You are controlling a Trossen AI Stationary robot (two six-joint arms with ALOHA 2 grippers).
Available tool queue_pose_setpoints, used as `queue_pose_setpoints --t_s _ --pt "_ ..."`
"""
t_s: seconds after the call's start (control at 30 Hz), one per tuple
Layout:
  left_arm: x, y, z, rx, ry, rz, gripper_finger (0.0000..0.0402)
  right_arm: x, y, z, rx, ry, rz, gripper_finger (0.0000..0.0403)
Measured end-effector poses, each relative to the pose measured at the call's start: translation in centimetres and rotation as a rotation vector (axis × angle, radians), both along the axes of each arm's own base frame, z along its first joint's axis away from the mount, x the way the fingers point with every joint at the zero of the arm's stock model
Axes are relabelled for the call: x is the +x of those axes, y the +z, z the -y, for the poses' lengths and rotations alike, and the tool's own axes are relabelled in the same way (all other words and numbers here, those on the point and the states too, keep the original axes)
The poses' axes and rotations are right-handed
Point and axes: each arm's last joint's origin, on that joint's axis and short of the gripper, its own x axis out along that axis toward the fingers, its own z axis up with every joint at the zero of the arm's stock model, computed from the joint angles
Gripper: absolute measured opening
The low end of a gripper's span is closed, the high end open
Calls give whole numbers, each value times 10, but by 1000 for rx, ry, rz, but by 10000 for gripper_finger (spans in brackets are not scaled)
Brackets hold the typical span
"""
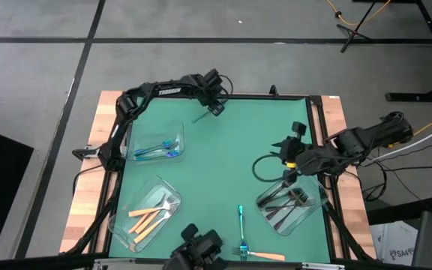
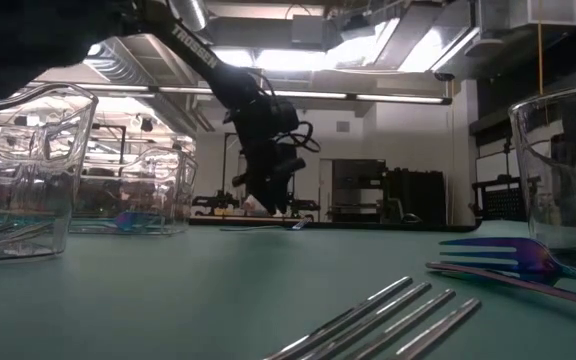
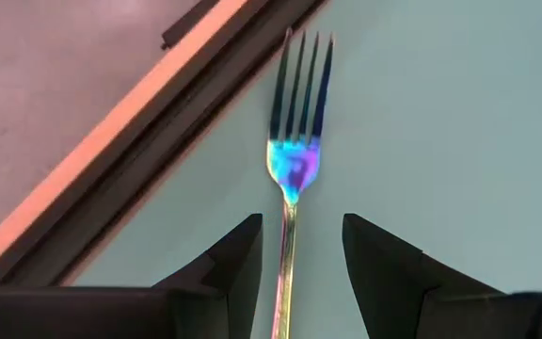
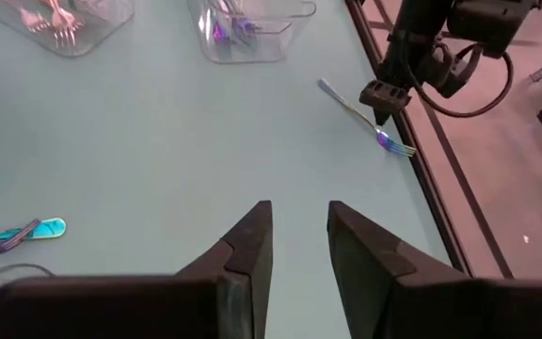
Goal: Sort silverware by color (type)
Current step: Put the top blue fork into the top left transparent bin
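Straddling the iridescent fork at the far edge of the mat, the left gripper has its fingers spread to either side of the handle, apart from it, nothing pinched yet; my read is it's lined up along the shaft so a straight close catches the thin handle across its width. Fork lies flat just beside the table's black border rail, tines pointing away from the wrist, so the approach has to come from the mat side. Look: dark tines with a blue-teal-to-purple sheen at the neck, gold-green tint down the handle, slim and glossy, probably slippery. Judging by colour it belongs in the blue-fork tray close by on the left, which already holds similar ones. Right gripper hangs above the dark-fork tray, fingers parted with a narrow gap, holding nothing. Orange-fork tray sits near-left; two more forks lie loose on the near edge, one teal, one orange
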Motion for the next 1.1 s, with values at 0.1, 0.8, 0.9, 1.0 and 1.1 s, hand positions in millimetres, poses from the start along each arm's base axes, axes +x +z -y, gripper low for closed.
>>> queue_pose_setpoints --t_s 0.1,0.8,0.9,1.0,1.1 --pt "2 -5 3 -14 -7 -18 142 4 -3 -2 -7 1 -15 95" --pt "5 -14 7 -31 -1 -40 142 8 -6 -4 -13 1 -31 95" --pt "3 -14 5 -47 18 -35 142 8 -6 -4 -13 1 -31 95" --pt "-1 -16 3 -75 45 -53 142 8 -6 -4 -13 1 -31 95" --pt "-8 -18 2 -108 72 -91 142 8 -6 -4 -13 1 -31 95"
